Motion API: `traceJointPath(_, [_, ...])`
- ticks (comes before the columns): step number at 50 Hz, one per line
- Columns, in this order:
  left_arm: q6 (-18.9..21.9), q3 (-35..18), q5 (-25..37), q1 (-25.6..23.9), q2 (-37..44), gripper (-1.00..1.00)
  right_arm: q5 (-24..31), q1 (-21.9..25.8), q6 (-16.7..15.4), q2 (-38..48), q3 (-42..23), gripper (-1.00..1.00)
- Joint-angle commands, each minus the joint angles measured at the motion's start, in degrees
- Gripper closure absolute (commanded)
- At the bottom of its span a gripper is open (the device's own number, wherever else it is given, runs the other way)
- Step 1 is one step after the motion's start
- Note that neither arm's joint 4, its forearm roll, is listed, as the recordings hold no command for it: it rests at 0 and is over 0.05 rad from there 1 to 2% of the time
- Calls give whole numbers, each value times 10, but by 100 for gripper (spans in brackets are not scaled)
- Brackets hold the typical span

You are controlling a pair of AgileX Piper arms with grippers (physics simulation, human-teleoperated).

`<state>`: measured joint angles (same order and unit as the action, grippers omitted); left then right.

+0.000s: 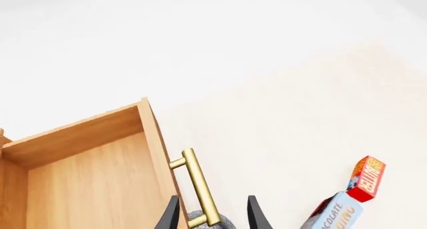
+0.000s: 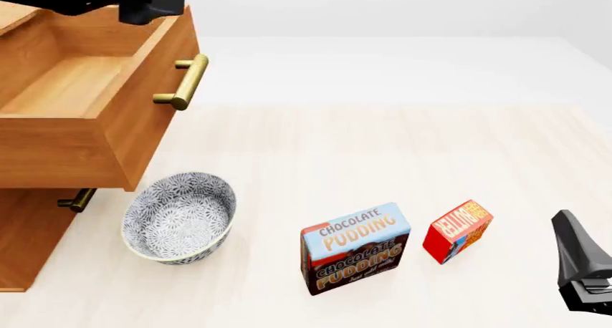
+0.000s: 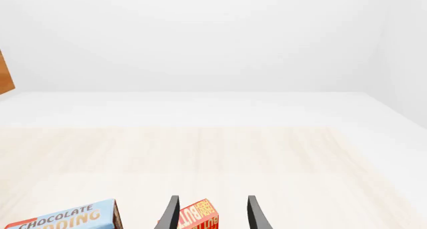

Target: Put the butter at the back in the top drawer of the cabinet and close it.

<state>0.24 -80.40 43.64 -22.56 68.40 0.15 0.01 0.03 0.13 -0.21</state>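
The butter (image 2: 457, 230), a small, stiff, likely light box, is seen standing on the table (image 2: 402, 149) beside the pudding box (image 2: 355, 248). Its flat opposite faces are judged best gripped. The right gripper (image 3: 210, 214) is spread before it; the left gripper (image 1: 212, 216) is released by the open top drawer (image 2: 91, 113).

The top drawer (image 2: 91, 99) of the cabinet (image 2: 29, 235) stands pulled open. On the desk (image 2: 383, 149) sit a patterned bowl (image 2: 180, 217), the chocolate pudding box (image 2: 355, 248) and, just beside it, the butter (image 2: 457, 230).
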Motion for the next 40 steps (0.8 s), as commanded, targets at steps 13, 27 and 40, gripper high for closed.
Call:
traceJointPath(13, [21, -102, 21, -73, 20, -100, 0, 0, 0, 0, 0, -100])
traceJointPath(27, [40, -120, 4, -120, 61, -100, 0, 0, 0, 0, 0, -100])
traceJointPath(40, [39, -107, -17, -148, 85, -100, 0, 0, 0, 0, 0, -100])
